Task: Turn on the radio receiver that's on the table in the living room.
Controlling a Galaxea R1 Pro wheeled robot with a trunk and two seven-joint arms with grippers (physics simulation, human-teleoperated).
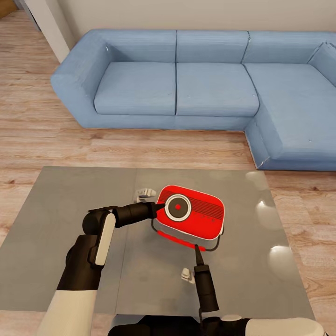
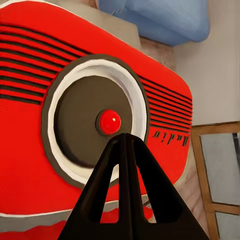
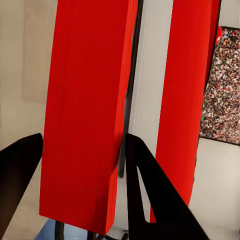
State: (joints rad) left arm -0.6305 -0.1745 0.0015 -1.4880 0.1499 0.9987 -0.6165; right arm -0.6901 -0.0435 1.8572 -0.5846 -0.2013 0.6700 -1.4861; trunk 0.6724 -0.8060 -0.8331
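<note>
The red radio receiver [image 1: 191, 211] is held tilted up by its carrying handle near the middle of the glossy grey table [image 1: 60, 224]. Its white-ringed dial [image 2: 95, 117] and slotted grille face up. My left gripper [image 1: 161, 205] is shut, and its joined fingertips [image 2: 125, 140] point at the red centre of the dial, just short of it. My right gripper [image 1: 198, 249] comes from the near side. Its two fingers [image 3: 145, 185] straddle the red grip bar of the radio's handle and are shut on it.
A blue L-shaped sofa [image 1: 210, 84] runs along the far side and the right. A strip of light wood floor [image 1: 140, 144] lies between it and the table. A framed crowd photo [image 3: 222, 85] hangs on the beige wall. A seam line [image 1: 128, 224] crosses the tabletop.
</note>
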